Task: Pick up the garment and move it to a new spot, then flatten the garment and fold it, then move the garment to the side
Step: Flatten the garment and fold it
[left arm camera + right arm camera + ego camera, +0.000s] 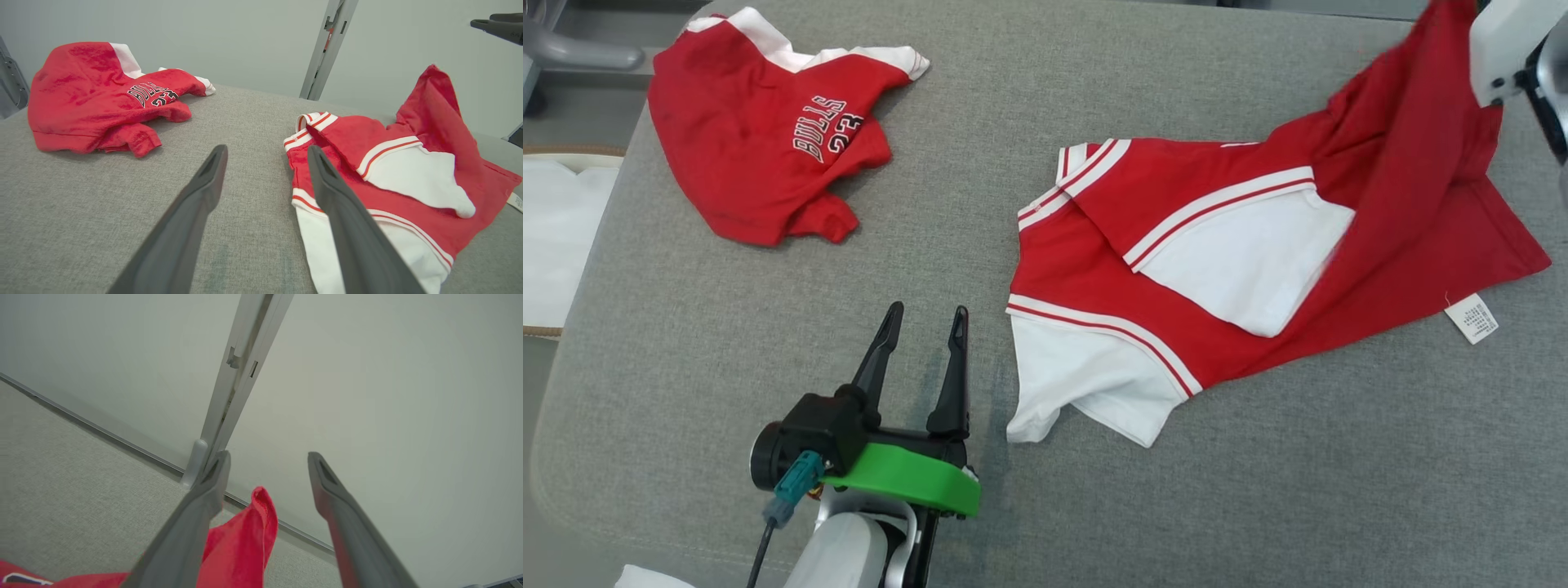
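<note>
The garment (1217, 269), a red shirt with white sleeves and striped trim, lies rumpled on the right half of the grey table (727, 327). Its far right corner is drawn up in a peak toward my right arm's white housing (1503, 49). In the right wrist view my right gripper (267, 457) is open, and that red peak (245, 547) stands loose between the fingers, close to the left one. My left gripper (923, 322) is open and hangs low over bare table just left of the garment (408, 179), with nothing between its fingers (204, 183).
A second red jersey (760, 139) printed BULLS 23 lies crumpled at the table's far left (94, 94). White cloth (556, 237) sits beyond the table's left edge. A grey upright post (241, 375) stands against the wall behind the table.
</note>
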Robot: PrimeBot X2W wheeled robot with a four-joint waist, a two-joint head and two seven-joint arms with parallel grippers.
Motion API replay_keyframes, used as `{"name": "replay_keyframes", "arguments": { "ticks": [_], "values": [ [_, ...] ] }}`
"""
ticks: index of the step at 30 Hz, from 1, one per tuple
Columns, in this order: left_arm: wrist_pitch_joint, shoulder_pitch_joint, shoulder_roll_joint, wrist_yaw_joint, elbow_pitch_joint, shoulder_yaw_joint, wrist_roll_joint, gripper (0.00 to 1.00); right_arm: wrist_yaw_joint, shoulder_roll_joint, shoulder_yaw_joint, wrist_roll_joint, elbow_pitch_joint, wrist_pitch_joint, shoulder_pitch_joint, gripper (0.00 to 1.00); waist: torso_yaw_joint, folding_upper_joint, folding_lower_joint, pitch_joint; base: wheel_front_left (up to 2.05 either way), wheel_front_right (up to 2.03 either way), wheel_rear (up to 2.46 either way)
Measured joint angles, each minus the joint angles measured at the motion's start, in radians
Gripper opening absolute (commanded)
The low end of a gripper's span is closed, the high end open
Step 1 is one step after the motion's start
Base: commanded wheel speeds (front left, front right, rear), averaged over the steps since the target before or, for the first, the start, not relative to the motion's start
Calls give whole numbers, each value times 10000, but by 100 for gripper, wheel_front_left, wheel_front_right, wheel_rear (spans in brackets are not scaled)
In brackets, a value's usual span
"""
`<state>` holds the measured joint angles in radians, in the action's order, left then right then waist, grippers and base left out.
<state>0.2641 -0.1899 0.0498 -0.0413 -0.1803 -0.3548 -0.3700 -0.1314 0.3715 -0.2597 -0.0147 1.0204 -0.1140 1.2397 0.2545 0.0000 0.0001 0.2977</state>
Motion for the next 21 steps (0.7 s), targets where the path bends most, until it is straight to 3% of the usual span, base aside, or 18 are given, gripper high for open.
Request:
{"name": "replay_keyframes", "arguments": {
  "ticks": [10,16,21],
  "values": [
    [-2,-54,-4,-178,-663,286,130,100,0,-738,-42,410,347,-1308,-756,100,-663,0,0,-232,0,0,0],
    [-2,-556,-2,-456,-2150,347,161,100,0,-1068,-123,1053,-658,-1469,-2030,100,-1290,0,-1,-555,0,0,0],
    [0,-1174,144,-558,-3405,589,105,100,0,-1375,44,1674,-2320,-1478,-3741,100,-1945,0,-1,-751,0,0,0]
  ]
}}
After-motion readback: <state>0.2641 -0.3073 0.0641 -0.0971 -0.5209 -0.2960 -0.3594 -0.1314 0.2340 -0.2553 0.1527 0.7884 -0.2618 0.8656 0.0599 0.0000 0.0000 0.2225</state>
